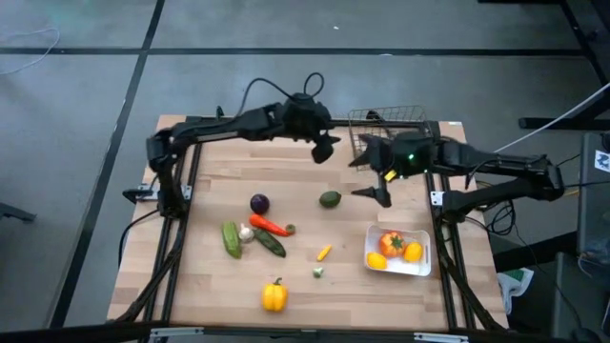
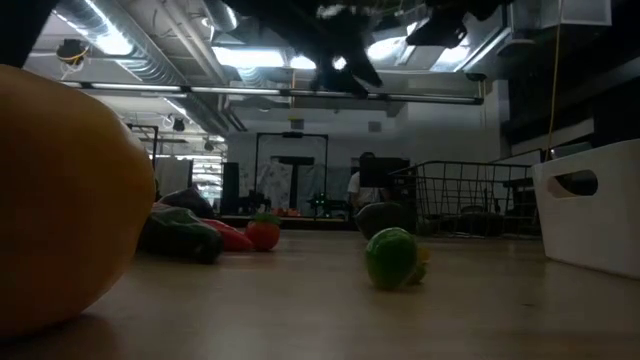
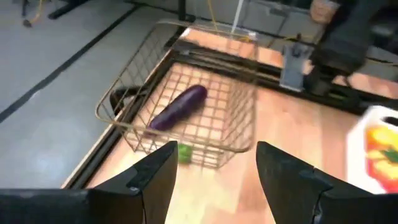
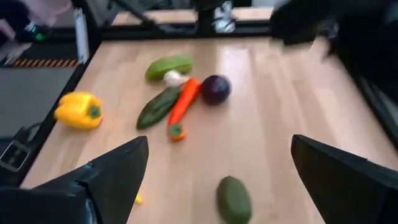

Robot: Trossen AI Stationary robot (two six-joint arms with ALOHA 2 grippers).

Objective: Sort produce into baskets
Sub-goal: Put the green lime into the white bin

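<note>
The wire basket (image 1: 389,124) stands at the table's far right; in the left wrist view the basket (image 3: 186,93) holds a purple eggplant (image 3: 178,107) and a small green piece (image 3: 185,153). My left gripper (image 1: 324,150) hangs open and empty in the air just left of the basket. My right gripper (image 1: 377,191) is open and empty above the table, near a green avocado-like fruit (image 4: 234,199). The white tray (image 1: 419,265) holds an orange-red fruit and two yellow ones. A purple ball (image 1: 259,203), carrot (image 1: 269,226), two cucumbers (image 1: 232,238), garlic and a yellow pepper (image 1: 274,295) lie on the table.
A small orange piece (image 1: 324,252) and a small green piece (image 1: 317,272) lie between the pepper and the tray. Dark frame rails (image 1: 176,205) run along the table's left and right sides. Bare wood lies between the avocado-like fruit and the tray.
</note>
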